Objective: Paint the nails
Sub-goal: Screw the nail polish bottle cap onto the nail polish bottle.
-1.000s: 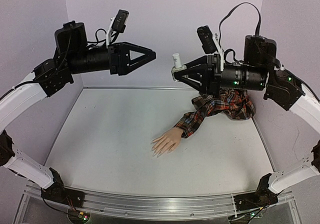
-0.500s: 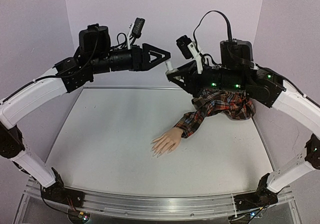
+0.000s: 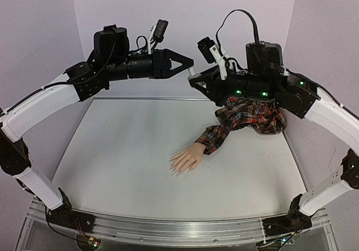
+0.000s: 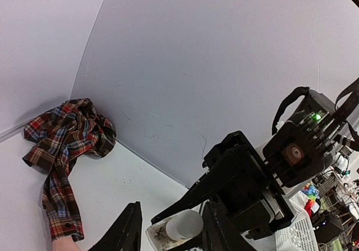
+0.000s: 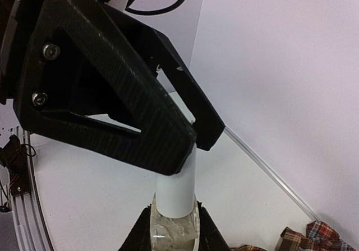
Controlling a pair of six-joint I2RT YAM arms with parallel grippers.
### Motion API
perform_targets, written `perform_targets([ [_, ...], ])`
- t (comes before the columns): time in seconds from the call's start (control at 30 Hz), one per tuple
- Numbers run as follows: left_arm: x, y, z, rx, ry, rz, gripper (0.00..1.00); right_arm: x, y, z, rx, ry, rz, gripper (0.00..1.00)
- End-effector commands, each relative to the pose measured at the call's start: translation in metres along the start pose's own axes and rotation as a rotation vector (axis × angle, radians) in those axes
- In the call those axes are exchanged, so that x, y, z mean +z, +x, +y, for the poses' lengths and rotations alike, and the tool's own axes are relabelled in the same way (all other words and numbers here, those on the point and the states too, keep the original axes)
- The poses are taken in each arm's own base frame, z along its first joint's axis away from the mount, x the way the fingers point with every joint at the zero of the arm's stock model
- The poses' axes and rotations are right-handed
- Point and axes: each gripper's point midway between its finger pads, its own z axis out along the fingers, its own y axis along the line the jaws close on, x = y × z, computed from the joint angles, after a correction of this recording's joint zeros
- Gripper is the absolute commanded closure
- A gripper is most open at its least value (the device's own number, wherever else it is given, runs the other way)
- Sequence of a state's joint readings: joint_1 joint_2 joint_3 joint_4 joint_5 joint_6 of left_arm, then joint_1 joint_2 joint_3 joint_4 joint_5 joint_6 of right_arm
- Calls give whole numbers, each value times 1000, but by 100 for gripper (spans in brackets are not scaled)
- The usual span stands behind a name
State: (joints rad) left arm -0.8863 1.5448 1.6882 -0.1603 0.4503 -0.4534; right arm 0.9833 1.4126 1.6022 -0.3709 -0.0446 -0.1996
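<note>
The mannequin hand (image 3: 186, 159) lies palm down mid-table. Its pale nails (image 3: 175, 170) point to the near left, and the red plaid sleeve (image 3: 224, 130) runs back to the right. High above the table's back edge, my right gripper (image 3: 194, 80) (image 5: 174, 220) is shut on a small clear bottle (image 5: 173, 233). The bottle's white cap (image 5: 175, 192) (image 4: 184, 226) points toward my left gripper (image 3: 189, 66) (image 4: 174, 207). The left fingers stand on either side of the cap. One lies against it, and a gap shows at the other.
The rest of the plaid shirt (image 3: 255, 116) (image 4: 67, 132) is bunched against the back right corner. Lilac walls close the table at the back and both sides. Both arms hang well above the tabletop (image 3: 129, 150).
My left arm has swung right to meet the bottle, and its jaws have narrowed round the cap. My right arm has brought the bottle slightly left, still holding it.
</note>
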Motion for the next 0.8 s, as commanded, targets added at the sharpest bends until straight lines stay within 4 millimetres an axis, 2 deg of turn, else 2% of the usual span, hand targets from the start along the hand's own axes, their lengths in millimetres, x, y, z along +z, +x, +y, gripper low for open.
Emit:
perform_targets([
  [0.0, 2, -10, -14, 5, 40, -11, 63, -6, -26, -5, -5, 28, -62, 100],
  [0.1, 5, -7, -16, 3, 52, 2, 62, -7, -29, -5, -6, 26, -66, 100],
  [0.17, 6, -6, -18, 6, 60, 6, 66, -7, -30, -5, -8, 23, -64, 100],
  [0.23, 6, -7, -21, 11, 71, 8, 74, -6, -29, -4, -8, 22, -61, 100],
  [0.33, 5, -7, -25, 23, 87, 11, 98, -8, -30, -1, -9, 3, -67, 100],
  [0.4, 3, -5, -32, 48, 127, 18, 100, -12, -32, 7, -15, -46, -78, 100],
  [0.5, -6, -2, -58, 94, 258, 34, 100, -26, -37, 38, -40, -240, -124, 100],
  [0.63, -21, 1, -85, 137, 399, 55, 100, -63, -53, 88, -56, -614, -219, 100],
  [0.77, -35, -1, -111, 155, 549, 46, 100, -86, -79, 118, -31, -903, -293, 100],
])
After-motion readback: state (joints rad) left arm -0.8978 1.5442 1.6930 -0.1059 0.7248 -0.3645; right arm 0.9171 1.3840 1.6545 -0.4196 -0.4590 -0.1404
